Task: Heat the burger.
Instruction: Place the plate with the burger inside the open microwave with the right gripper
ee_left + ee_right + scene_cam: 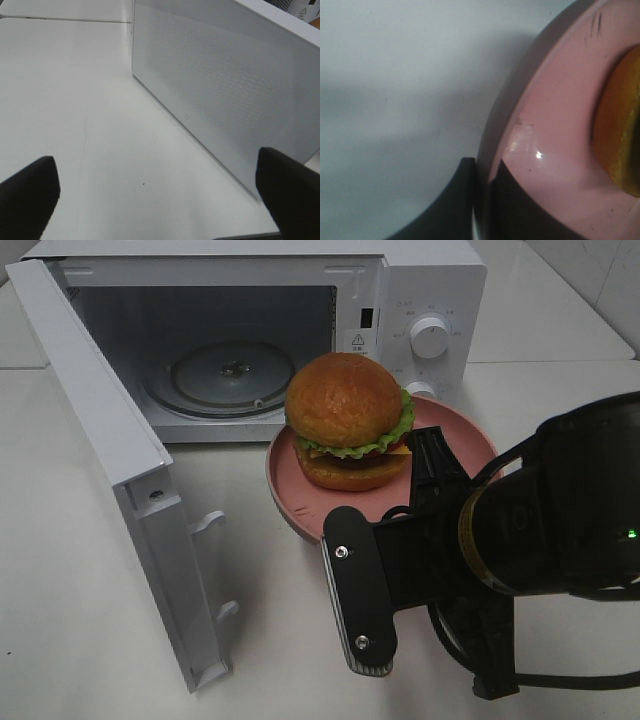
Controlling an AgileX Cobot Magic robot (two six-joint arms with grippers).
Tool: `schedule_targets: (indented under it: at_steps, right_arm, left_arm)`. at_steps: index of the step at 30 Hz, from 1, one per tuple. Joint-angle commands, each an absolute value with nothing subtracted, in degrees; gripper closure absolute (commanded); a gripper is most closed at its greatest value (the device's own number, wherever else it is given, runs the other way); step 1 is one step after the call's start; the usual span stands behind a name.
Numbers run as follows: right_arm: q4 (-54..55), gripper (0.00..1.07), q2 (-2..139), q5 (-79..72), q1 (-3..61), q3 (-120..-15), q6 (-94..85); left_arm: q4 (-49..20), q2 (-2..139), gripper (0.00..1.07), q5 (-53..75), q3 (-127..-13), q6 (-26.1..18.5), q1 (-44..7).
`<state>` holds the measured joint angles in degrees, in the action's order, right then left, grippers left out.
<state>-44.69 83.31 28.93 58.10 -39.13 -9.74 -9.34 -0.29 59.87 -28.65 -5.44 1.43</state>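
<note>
The burger (348,420), with a golden-brown bun, green lettuce and a dark patty, sits on a round pink plate (290,495) just in front of the open microwave (430,300). My right gripper (428,448) reaches in from the right and is shut on the plate's near rim. In the right wrist view its dark fingers (517,210) pinch the pink plate (555,130) edge, with the burger (620,135) bun at the side. My left gripper (157,195) is open and holds nothing, beside the outer face of the microwave door (225,90). It does not show in the exterior high view.
The microwave door (110,440) stands swung wide open to the left, its latch hooks pointing toward the plate. A glass turntable (220,375) lies inside the cavity. White tabletop (60,620) surrounds everything.
</note>
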Motion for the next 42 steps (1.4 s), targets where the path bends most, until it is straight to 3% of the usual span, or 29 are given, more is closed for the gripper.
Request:
schedule_targets:
  at_steps: [1, 15, 33, 42]
  right_arm:
    - [-46.9, 1.07, 82.9, 27.1, 58.3, -39.4, -9.8]
    - [-40.2, 1.07, 82.9, 17.5, 50.4, -39.5, -36.4]
    - [4.1, 1.07, 82.9, 11.1, 37.4, -40.7, -96.1]
    - [6.3, 1.07, 82.9, 10.7, 36.7, -40.9, -98.3]
  left_arm:
    - [-9.6, -1.7, 0.07, 59.4, -28.4, -5.7, 1.7]
    - [-9.6, -1.7, 0.07, 59.4, -28.4, -5.7, 1.7]
    - [-9.6, -1.7, 0.07, 59.4, -28.4, -5.7, 1.7]
    - [-9.6, -1.7, 0.07, 59.4, -28.4, -5.7, 1.7]
